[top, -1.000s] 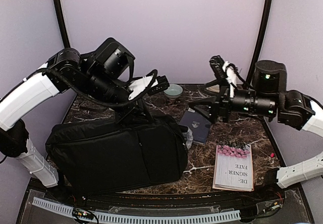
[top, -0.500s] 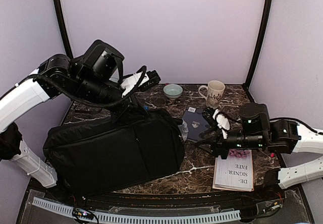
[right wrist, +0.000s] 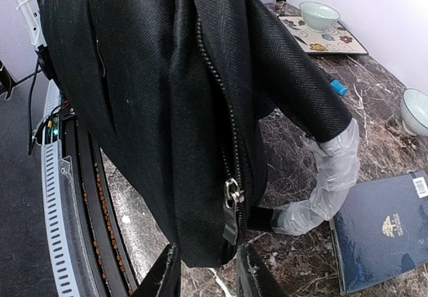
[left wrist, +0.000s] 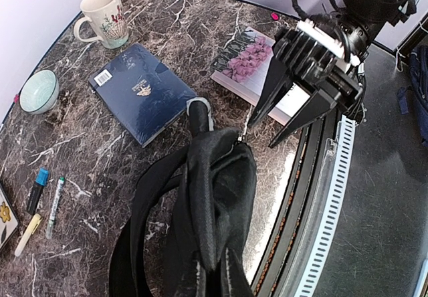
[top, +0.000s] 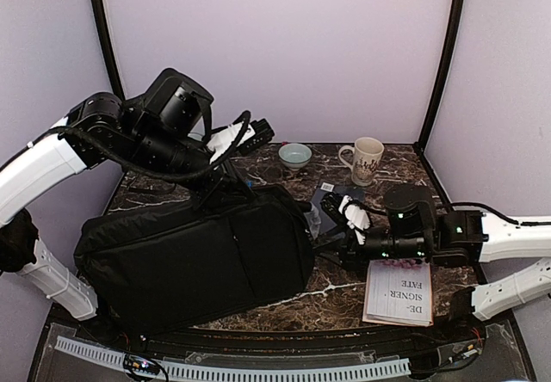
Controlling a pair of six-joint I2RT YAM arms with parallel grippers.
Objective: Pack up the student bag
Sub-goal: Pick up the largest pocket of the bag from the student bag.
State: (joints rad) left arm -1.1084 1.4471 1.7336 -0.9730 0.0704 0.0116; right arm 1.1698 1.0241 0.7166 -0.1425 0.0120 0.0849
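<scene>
the right tool (right wrist: 206,270) has dropped to the end of the student bag (top: 198,257) on the worktop (top: 344,292), narrowing around the zip pull (right wrist: 232,207); i cannot tell if it grips. the left tool (top: 258,134) pinches the bag's strap. unzipping looks next.

Lab booth: lilac walls (top: 284,46), marble table (top: 340,292)
</scene>
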